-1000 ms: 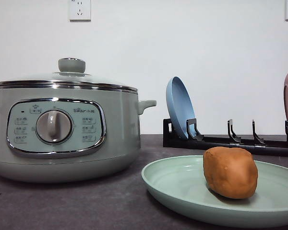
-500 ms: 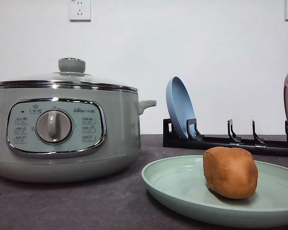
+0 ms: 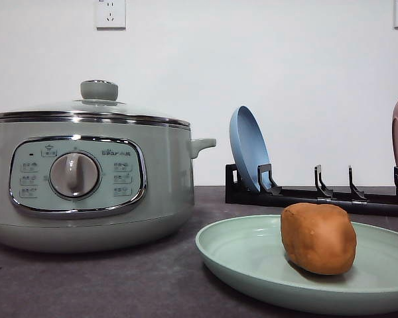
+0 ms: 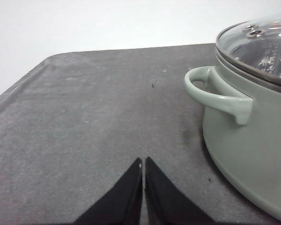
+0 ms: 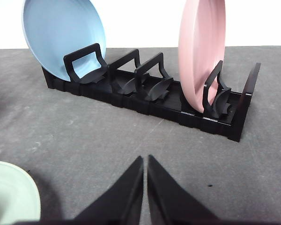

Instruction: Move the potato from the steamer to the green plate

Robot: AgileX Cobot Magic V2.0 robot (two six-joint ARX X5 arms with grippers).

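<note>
The orange-brown potato (image 3: 318, 238) lies on the pale green plate (image 3: 245, 255) at the front right of the table. To its left stands the sage-green steamer (image 3: 86, 179) with its knobbed glass lid on; its side handle and lid edge also show as the steamer (image 4: 246, 126) in the left wrist view. My left gripper (image 4: 143, 161) is shut with nothing in it, low over bare table beside the steamer's handle. My right gripper (image 5: 145, 159) is shut and empty, facing the rack, with the green plate's rim (image 5: 11, 194) to one side.
A black dish rack (image 5: 145, 98) stands at the back right, holding a blue plate (image 5: 63, 35) and a pink plate (image 5: 201, 47) upright. The grey table (image 4: 84, 117) lies bare beside the steamer, and its rounded far corner shows in the left wrist view.
</note>
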